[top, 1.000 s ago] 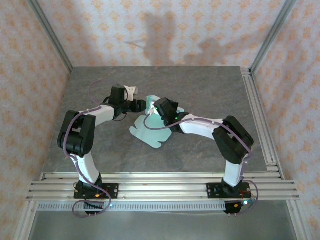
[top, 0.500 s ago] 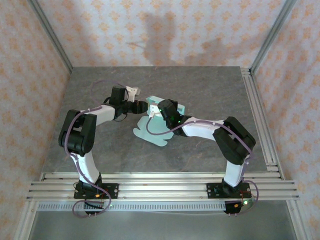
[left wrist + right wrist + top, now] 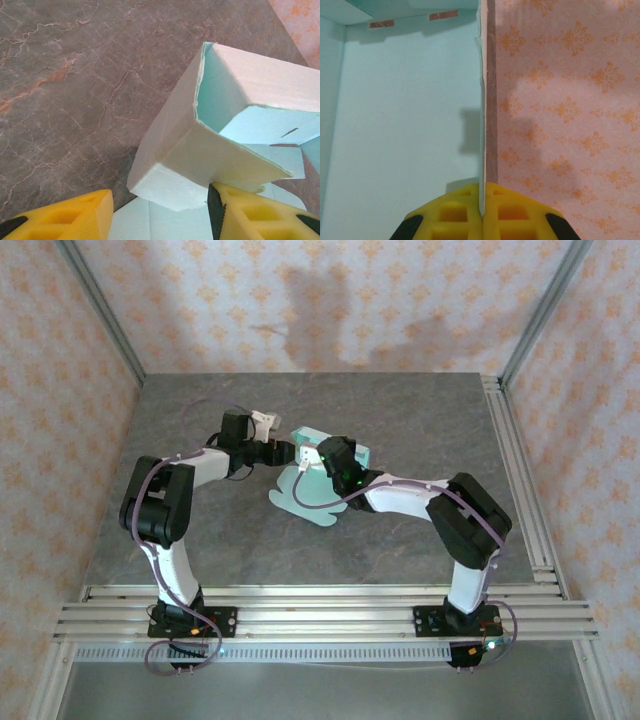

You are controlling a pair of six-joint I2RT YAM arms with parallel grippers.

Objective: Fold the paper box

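One paper box (image 3: 175, 145), pinched in right claw (image 3: 482, 192), corner within left claw (image 3: 159, 194)

You have a grey marbled bench (image 3: 420, 410) with faint orange veins, boxed in by walls (image 3: 200, 300) papered pale peach with orange motifs. Aluminium rails (image 3: 320, 602) run along its near and right edges.

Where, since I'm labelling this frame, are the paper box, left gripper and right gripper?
paper box (image 3: 170, 150), left wrist view, raised outer wall.
left gripper (image 3: 160, 197), left wrist view, midway between its fingers.
right gripper (image 3: 482, 195), right wrist view, midway between its fingers.
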